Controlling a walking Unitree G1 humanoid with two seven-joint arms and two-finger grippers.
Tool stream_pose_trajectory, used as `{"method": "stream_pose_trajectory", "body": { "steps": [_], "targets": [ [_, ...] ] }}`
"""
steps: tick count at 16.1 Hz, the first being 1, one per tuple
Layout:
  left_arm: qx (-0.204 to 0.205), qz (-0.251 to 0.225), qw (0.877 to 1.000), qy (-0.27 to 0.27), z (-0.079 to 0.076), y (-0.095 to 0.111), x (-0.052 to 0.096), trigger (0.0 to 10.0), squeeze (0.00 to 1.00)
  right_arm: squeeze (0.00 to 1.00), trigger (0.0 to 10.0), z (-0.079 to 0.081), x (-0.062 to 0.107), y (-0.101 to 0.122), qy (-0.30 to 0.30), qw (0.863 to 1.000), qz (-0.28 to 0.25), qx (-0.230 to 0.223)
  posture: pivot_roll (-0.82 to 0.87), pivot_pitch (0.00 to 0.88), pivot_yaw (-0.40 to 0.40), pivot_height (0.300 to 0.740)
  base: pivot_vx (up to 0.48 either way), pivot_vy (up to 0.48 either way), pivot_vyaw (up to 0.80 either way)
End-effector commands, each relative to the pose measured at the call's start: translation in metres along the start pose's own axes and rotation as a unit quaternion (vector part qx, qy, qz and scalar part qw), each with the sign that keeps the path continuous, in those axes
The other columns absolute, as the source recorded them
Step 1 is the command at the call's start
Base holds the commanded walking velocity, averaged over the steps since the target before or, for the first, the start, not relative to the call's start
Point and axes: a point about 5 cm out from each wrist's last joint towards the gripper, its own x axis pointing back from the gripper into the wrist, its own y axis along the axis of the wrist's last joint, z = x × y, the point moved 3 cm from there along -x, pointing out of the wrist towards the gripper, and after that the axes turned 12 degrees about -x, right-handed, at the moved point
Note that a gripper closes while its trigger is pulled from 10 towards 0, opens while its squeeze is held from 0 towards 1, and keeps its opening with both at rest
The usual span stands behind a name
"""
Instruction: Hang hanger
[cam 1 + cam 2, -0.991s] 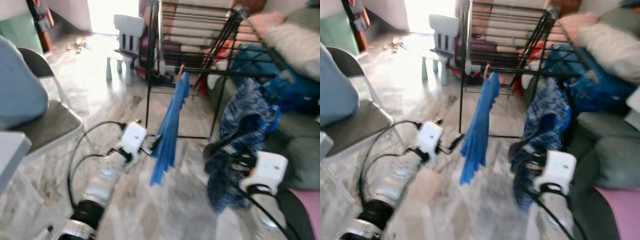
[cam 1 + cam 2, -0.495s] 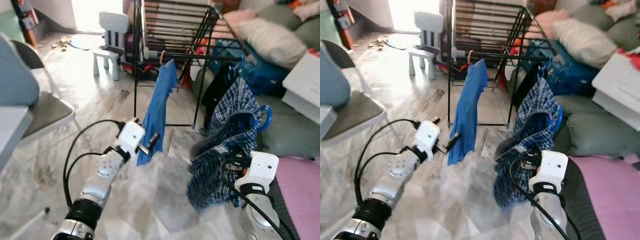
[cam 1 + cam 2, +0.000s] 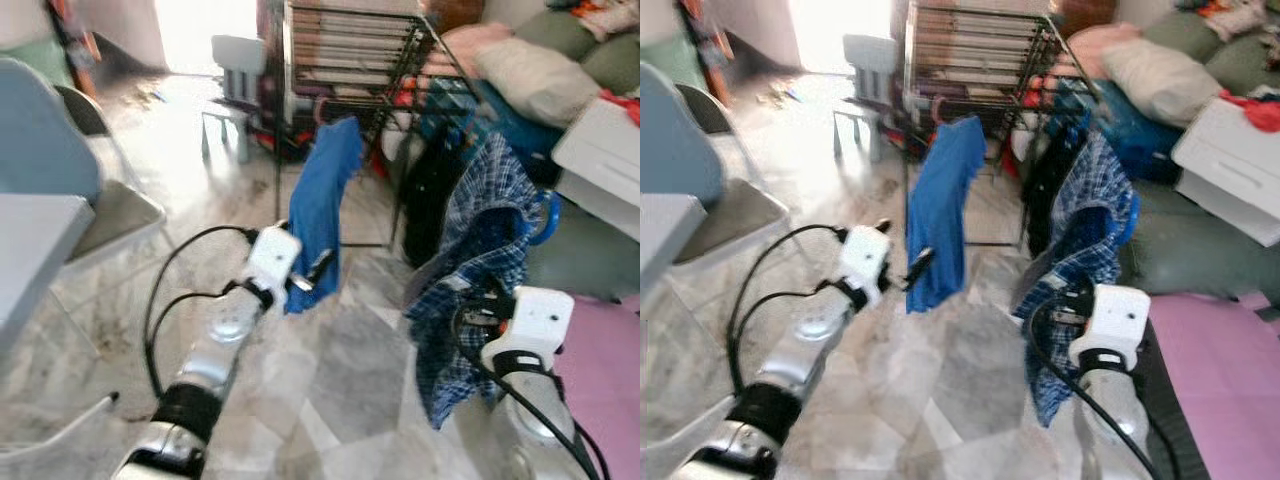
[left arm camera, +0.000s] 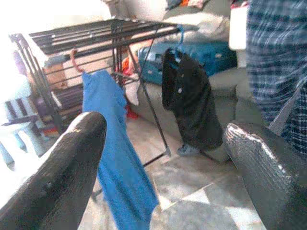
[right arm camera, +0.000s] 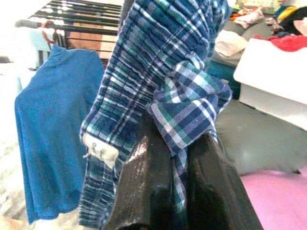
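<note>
plaid shirt is being carried away from the rack

the view is swinging and steadying from a second ago, so the camera is moving with the robot, and the drying rack (image 3: 370,45) is sitting farther off and smaller ahead now. the right gripper (image 5: 168,167) is clamping its black fingers (image 5: 144,177) on a fold of the plaid shirt (image 3: 480,250), which is riding on a blue hanger (image 3: 545,215) whose hook is peeking out at the shirt's right shoulder. the shirt is hanging higher than in the earlier frames, with its hem off the floor, just in front of the rack's right side. the left gripper (image 3: 318,268) is reaching forward empty, its fingers spread wide, close by the hem of the blue shirt (image 3: 318,215) already hanging from the rack's front bar, beside a black garment (image 4: 189,103) on the same bar. this probably means the robot is backing away from the rack and the hanger is not yet on a bar; the hook is looking well below the top rails, and more backing away with the shirt seems to be what is coming.
</note>
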Motion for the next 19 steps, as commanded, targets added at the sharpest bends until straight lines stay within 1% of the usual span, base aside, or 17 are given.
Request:
{"method": "stream_pose_trajectory", "body": {
  "steps": [1, 3, 6, 8, 9, 10, 13, 15, 17, 19],
  "targets": [
    [-0.006, 0.004, 1.000, -0.001, 0.002, -0.001, -0.003, 10.0, 0.00, 0.00, 10.0, 0.000, -0.002, 0.008, 0.001, 1.000, -0.015, 0.000, 0.02, 0.000, -0.092, 0.740, 0.000, 0.000, 0.43],
    [-0.003, 0.004, 1.000, 0.002, 0.007, -0.001, -0.002, 10.0, 0.00, 0.00, 10.0, 0.000, 0.000, 0.006, -0.003, 1.000, -0.014, 0.002, 0.02, 0.000, -0.091, 0.740, 0.000, 0.000, 0.80],
    [-0.005, 0.010, 1.000, 0.006, 0.008, -0.006, -0.001, 10.0, 0.00, 0.00, 10.0, 0.008, 0.000, 0.007, 0.017, 1.000, -0.009, -0.003, 0.03, 0.000, -0.104, 0.740, 0.000, 0.000, 0.80],
    [-0.006, 0.010, 1.000, 0.015, 0.014, -0.002, -0.006, 10.0, 0.00, 0.00, 10.0, 0.010, -0.005, 0.004, 0.017, 1.000, -0.008, 0.000, 0.04, 0.000, -0.072, 0.740, 0.000, 0.000, 0.80],
    [-0.021, 0.004, 1.000, -0.003, 0.015, 0.001, -0.006, 10.0, 0.00, 0.00, 10.0, 0.011, -0.008, 0.007, 0.004, 1.000, -0.017, -0.014, 0.04, 0.000, -0.060, 0.740, 0.000, 0.000, 0.80],
    [-0.032, 0.006, 0.999, -0.010, 0.018, -0.001, -0.005, 10.0, 0.00, 0.00, 10.0, 0.014, -0.007, 0.005, 0.003, 1.000, -0.014, -0.019, 0.04, 0.000, -0.055, 0.740, 0.000, 0.000, 0.80],
    [-0.032, 0.011, 0.999, 0.001, 0.025, -0.003, -0.005, 10.0, 0.00, 0.00, 10.0, 0.019, -0.001, -0.002, 0.010, 1.000, -0.003, -0.023, 0.05, 0.000, -0.044, 0.740, 0.000, 0.000, 0.80],
    [-0.029, 0.010, 1.000, 0.002, 0.024, -0.002, -0.004, 10.0, 0.00, 0.00, 10.0, 0.018, 0.000, -0.003, 0.005, 1.000, -0.002, -0.029, 0.05, 0.000, -0.036, 0.740, 0.000, 0.000, 0.80],
    [-0.033, 0.013, 0.999, -0.014, 0.020, -0.005, -0.002, 10.0, 0.00, 0.00, 10.0, 0.020, -0.003, -0.004, 0.004, 0.999, -0.004, -0.032, 0.05, 0.000, -0.019, 0.740, 0.000, 0.000, 0.80],
    [-0.042, 0.011, 0.999, -0.024, 0.020, -0.005, -0.002, 10.0, 0.00, 0.00, 10.0, 0.023, -0.005, -0.005, 0.004, 0.999, -0.005, -0.038, 0.07, 0.000, 0.001, 0.740, 0.000, 0.000, 0.80]
  ]
}}
